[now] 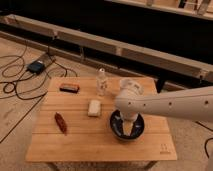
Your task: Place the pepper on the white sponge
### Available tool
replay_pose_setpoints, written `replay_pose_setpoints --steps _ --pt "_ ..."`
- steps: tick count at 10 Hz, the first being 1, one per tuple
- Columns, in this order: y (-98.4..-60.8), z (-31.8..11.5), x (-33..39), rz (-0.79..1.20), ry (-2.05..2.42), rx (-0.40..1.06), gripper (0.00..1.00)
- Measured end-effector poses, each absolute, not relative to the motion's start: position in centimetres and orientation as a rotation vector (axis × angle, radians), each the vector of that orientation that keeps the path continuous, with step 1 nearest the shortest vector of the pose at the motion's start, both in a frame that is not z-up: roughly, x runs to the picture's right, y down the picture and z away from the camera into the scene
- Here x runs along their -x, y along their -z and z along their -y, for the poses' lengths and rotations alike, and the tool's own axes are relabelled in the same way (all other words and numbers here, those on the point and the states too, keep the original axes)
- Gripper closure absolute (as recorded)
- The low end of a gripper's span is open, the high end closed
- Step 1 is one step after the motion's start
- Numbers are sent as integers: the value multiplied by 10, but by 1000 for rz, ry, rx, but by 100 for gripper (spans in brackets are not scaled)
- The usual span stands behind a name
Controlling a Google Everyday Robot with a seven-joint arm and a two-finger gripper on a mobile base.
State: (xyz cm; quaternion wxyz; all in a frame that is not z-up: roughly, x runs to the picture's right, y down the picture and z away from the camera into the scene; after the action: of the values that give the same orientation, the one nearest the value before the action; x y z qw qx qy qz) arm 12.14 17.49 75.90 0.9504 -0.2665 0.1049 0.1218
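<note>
End effector, at the tip of the white arm that reaches in from the right edge of the camera view, hangs pointing down over a dark round bowl on the right half of the pale wooden tabletop. Its two fingers stand spread apart and nothing sits between them, so it is released and empty.

In the same view, the small slender dark red pepper lies flat near the tabletop's left front part, well apart from the end effector, with bare wood around it. Its long axis runs slantwise, from farther-left to nearer-right. The cream-white rectangular block, the white sponge, lies between pepper and bowl, somewhat farther back than either and closer to the bowl.

Behind these stand a clear plastic bottle and, left of it, a dark rectangular block with a reddish top.

By my judgement the coming move turns on one fact: the pepper lies far to the left of the end effector, beyond the sponge, so the arm must cross over the sponge and set its fingers across the pepper's slanted axis.
</note>
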Motion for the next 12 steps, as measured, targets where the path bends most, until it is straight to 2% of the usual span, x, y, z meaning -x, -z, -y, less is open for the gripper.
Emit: replay_pose_setpoints --steps 5,9,12 --pt "-764 -118 -3 -176 -176 371 20" --pt "-766 -132 81 -119 -118 379 20" --pt "-787 -131 115 -77 -155 418 20"
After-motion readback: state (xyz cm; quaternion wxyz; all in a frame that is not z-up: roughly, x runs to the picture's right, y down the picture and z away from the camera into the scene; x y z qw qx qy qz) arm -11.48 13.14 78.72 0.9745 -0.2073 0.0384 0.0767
